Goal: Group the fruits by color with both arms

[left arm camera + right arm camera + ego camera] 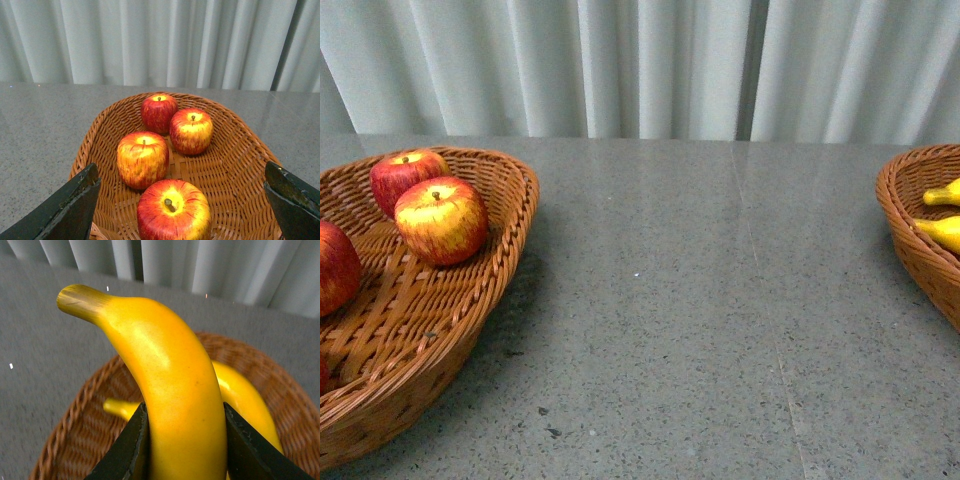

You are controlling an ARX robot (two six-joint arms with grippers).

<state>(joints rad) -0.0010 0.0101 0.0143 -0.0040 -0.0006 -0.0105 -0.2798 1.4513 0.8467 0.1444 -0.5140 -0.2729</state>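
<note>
Several red apples with yellow streaks lie in the left wicker basket [510, 250]; two of them show plainly in the front view [441, 220] [408, 175]. In the left wrist view my left gripper [181, 175] is open and empty, its fingers [70, 210] spread wide above the nearest apple [173, 210]. My right gripper [185, 440] is shut on a yellow banana [165, 375] and holds it above the right basket [75, 430], where another banana [247, 400] lies. Two banana ends [942, 195] [940, 232] show in the right basket [905, 235]. Neither gripper shows in the front view.
A grey speckled table [660, 300] stretches between the two baskets. A pale pleated curtain [640, 60] hangs behind the table's far edge.
</note>
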